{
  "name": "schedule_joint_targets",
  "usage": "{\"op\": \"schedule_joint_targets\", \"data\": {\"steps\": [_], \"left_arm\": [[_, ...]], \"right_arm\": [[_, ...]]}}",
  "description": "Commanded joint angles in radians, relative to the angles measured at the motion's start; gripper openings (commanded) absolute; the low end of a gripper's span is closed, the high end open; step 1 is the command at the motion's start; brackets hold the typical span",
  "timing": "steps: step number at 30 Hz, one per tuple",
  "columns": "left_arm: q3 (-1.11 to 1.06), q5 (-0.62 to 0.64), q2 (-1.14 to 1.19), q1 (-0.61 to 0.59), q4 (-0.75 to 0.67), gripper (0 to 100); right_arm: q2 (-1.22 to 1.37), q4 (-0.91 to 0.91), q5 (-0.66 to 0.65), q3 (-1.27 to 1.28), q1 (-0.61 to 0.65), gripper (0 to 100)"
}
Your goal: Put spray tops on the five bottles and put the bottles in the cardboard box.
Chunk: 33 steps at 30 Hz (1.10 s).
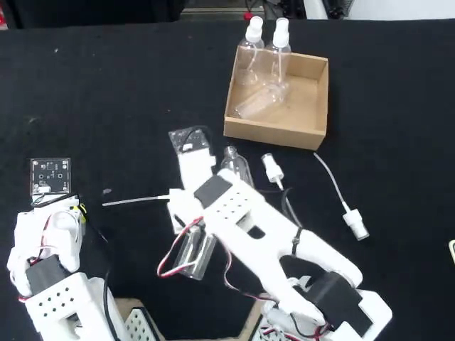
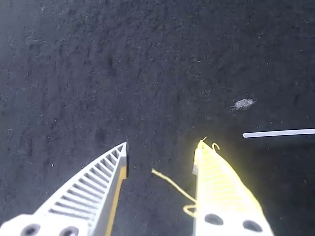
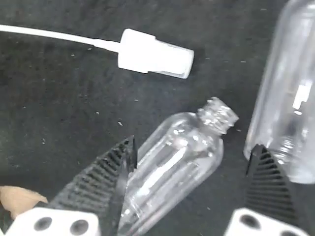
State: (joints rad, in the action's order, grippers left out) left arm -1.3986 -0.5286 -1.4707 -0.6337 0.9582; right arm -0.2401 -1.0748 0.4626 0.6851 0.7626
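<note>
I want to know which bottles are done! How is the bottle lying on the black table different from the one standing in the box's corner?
The lying bottle has a bare, open neck; the standing bottle wears a white spray top. The lying bottle is on its side on the table; the standing bottle is upright inside the cardboard box. Both are clear, see-through bottles.

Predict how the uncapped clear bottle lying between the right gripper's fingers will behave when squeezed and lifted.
The bottle looks empty and thin-walled, so probably light. Round and lying on its side, it may roll if nudged. Its smooth plastic could slip in the open right gripper.
</note>
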Motion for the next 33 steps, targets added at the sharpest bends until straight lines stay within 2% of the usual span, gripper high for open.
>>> {"op": "schedule_joint_targets", "data": {"steps": [1,7,13,15,17,19,20,21,24,27,29,33], "left_arm": [[0.012,-0.006,-0.012,0.007,-0.003,21],[0.012,-0.006,-0.012,0.008,-0.003,21],[0.012,-0.006,-0.012,0.005,-0.003,21],[0.012,-0.006,-0.012,0.002,-0.003,21],[0.012,-0.006,-0.012,0.001,-0.003,21],[0.012,-0.006,-0.012,0.001,-0.003,21],[0.012,-0.006,-0.012,0.001,-0.003,21],[0.012,-0.006,-0.012,0.001,-0.003,21],[0.012,-0.006,-0.012,0.001,-0.003,21],[0.012,-0.006,-0.012,0.008,-0.003,21],[0.013,-0.006,-0.012,0.012,-0.005,21],[0.012,-0.006,-0.012,0.007,-0.037,21]], "right_arm": [[-0.050,0.115,0.043,0.044,0.023,32.9],[0.048,0.135,0.043,0.068,0.020,32.9],[0.243,0.126,0.035,-0.022,0.020,32.5],[0.294,0.075,0.032,-0.064,0.020,27.0],[0.332,0.028,0.003,-0.113,0.020,16.0],[0.344,-0.006,-0.060,-0.154,0.006,1.9],[0.343,-0.023,-0.100,-0.170,-0.008,0.9],[0.340,-0.054,-0.138,-0.188,-0.023,4.1],[0.325,-0.092,-0.250,-0.234,-0.084,2.8],[0.312,-0.075,-0.523,-0.260,-0.152,1.9],[0.309,-0.026,-0.672,-0.265,-0.180,1.8],[0.318,0.120,-0.792,-0.257,-0.210,2.7]]}}
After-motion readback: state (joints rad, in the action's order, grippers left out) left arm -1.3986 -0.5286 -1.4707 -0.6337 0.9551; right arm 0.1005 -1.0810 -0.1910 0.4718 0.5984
